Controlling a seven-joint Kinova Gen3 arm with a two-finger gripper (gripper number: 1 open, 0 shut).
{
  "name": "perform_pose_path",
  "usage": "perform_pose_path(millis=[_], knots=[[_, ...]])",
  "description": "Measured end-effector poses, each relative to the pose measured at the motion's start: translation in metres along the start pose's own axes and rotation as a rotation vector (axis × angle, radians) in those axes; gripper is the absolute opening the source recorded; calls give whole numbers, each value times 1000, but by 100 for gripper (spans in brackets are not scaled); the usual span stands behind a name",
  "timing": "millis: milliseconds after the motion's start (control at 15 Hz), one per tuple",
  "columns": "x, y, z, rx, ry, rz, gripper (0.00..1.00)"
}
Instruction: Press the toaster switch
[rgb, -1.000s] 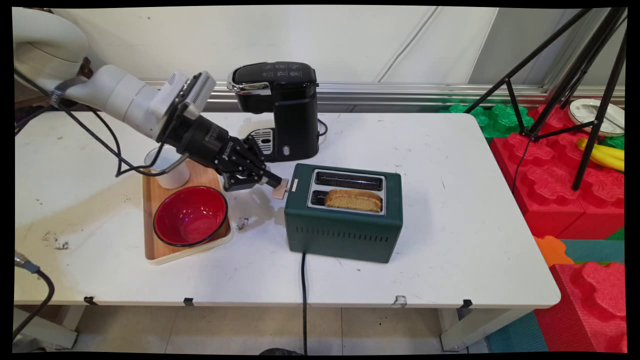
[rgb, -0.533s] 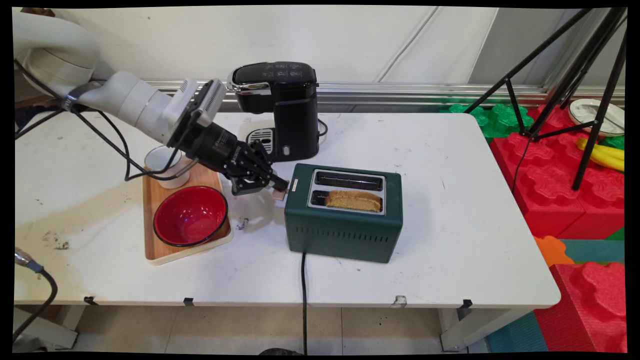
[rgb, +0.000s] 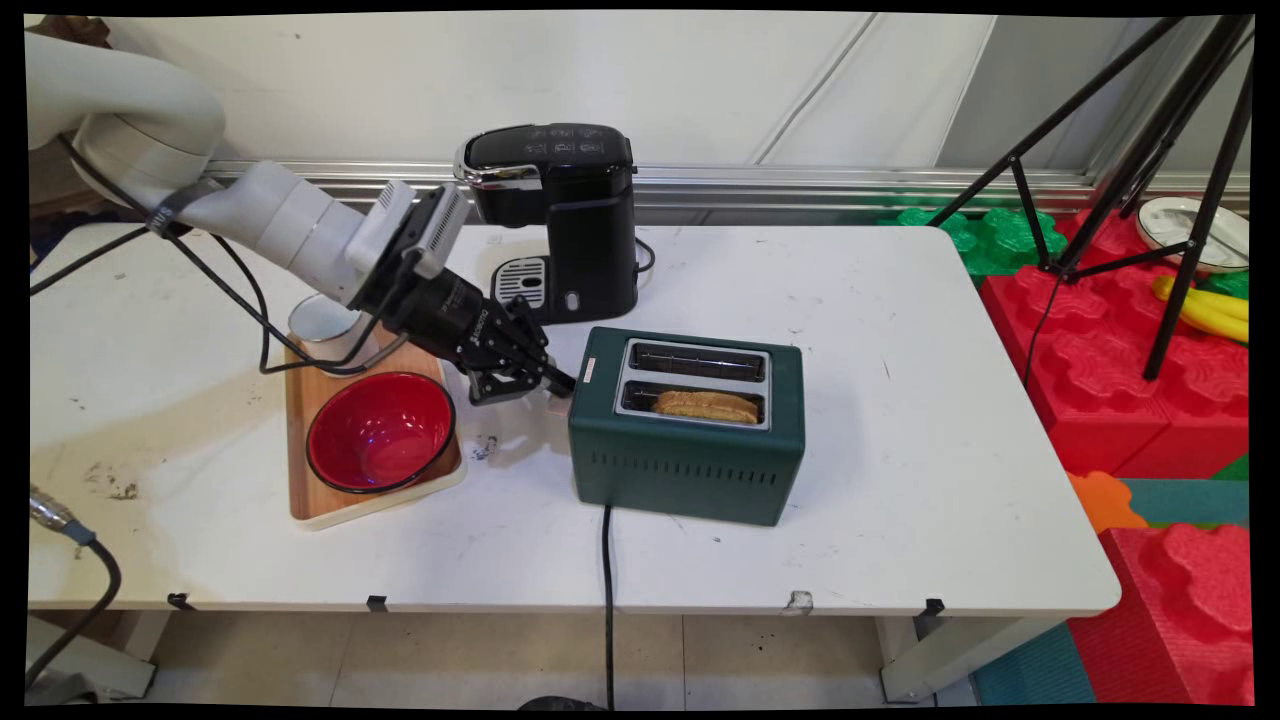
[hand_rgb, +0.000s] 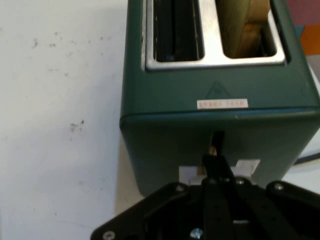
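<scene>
1. Gripper (rgb: 555, 382) sits low at the left end of the green toaster (rgb: 690, 465), fingers drawn together into a narrow point, nothing clasped between them.
2. In the hand view the gripper (hand_rgb: 214, 165) shows its fingers pressed side by side, tips lying on top of the pale lever knob (hand_rgb: 190, 174) at the foot of the toaster's (hand_rgb: 170, 140) end slot.
3. In the main view only a sliver of the lever knob (rgb: 556, 405) shows beneath the fingertips, low against the toaster wall.
4. Slice of toast (rgb: 707, 406) sits deep in the toaster's near slot, only its browned crust above the metal rim. The far slot (rgb: 697, 361) is dark.
5. The hand view shows the toast (hand_rgb: 247, 25) in the right-hand slot and a small red-lettered label (hand_rgb: 222, 104) on the toaster's end edge.
6. Left of the gripper: wooden board (rgb: 330, 500) carrying a red bowl (rgb: 380, 432) and, behind it, a white cup (rgb: 322, 322) partly hidden by the arm and cables.
7. Black coffee machine (rgb: 560, 215) stands behind the gripper, near the wall.
8. Toaster's black cord (rgb: 607, 600) runs off the white table (rgb: 900, 420) at its near edge.
</scene>
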Motion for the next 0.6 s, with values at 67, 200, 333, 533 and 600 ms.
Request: perform_pose_path(millis=[67,200,333,533,600], knots=[[-1,0,2,-1,-5,2,0],[-3,0,6,-2,-16,6,0],[-4,0,8,-4,-24,9,0],[-6,1,11,-8,-33,14,0],[-7,2,11,-7,-36,15,0]])
